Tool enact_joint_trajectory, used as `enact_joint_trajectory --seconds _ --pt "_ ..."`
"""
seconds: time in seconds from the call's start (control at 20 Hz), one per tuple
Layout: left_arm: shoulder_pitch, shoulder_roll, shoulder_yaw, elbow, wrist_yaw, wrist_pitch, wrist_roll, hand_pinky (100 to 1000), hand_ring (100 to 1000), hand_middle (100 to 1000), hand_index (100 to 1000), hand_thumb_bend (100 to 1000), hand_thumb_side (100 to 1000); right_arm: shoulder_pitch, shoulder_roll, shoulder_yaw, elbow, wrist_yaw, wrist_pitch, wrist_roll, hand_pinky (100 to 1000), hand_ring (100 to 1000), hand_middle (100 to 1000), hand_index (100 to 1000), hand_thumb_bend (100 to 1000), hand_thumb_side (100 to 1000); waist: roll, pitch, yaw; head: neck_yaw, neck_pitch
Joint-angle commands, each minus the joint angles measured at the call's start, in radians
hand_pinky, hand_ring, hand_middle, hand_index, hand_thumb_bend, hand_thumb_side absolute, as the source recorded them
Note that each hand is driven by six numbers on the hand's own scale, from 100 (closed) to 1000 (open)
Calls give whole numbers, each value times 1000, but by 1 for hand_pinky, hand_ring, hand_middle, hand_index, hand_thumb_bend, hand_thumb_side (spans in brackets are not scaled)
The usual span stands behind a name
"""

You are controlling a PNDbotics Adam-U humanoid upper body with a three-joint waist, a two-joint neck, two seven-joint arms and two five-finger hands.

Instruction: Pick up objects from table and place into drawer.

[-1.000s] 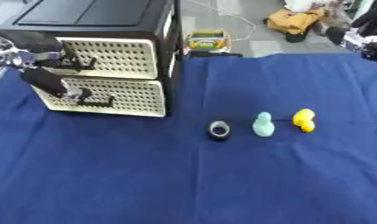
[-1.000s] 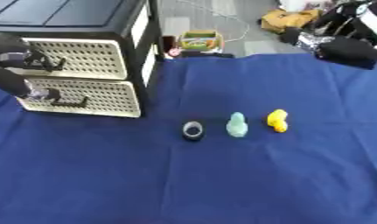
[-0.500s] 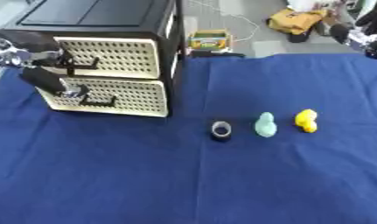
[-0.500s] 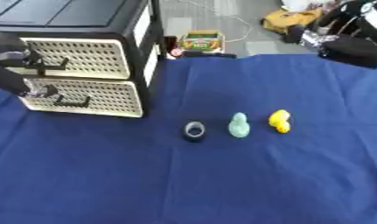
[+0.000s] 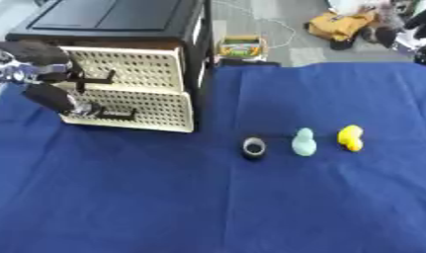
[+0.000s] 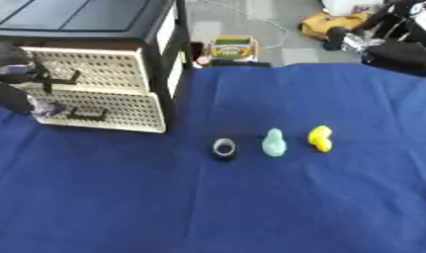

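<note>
On the blue cloth (image 5: 164,197) three small things lie in a row: a black ring (image 5: 254,147), a pale green pear-shaped figure (image 5: 303,143) and a yellow duck-like toy (image 5: 350,137). At the back left stands a black cabinet (image 5: 121,17) with two beige perforated drawers; the upper drawer is pulled out a little. My left hand (image 5: 43,74) is right against the drawer fronts, beside the black handle (image 5: 97,79) of the upper one. My right hand (image 6: 396,49) hovers blurred at the far right edge, well away from the toys.
Beyond the table's far edge, on the floor, lie a small colourful box (image 5: 239,48), a white cable and a yellow-brown bundle (image 5: 341,24). The cloth spreads wide in front of the three things and the cabinet.
The upper drawer has come open a little. My left hand stays at the drawer fronts; my right hand has drifted slightly toward the upper right edge. The three small things lie where they were.
</note>
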Motion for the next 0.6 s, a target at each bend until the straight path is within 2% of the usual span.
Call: enact_joint_trajectory --seconds 0.05,0.6 --pt "2 53 2 -27 7 5 3 100 100 100 682 349 744 -12 -32 -17 -15 0 0 -7 632 622 564 734 505 775 -4 -26 1 0 1" --pt "56 112 -16 -159 42 30 22 100 100 100 690 332 717 -6 -33 -22 -14 4 3 -10 632 621 560 734 504 778 -7 -31 8 -7 3"
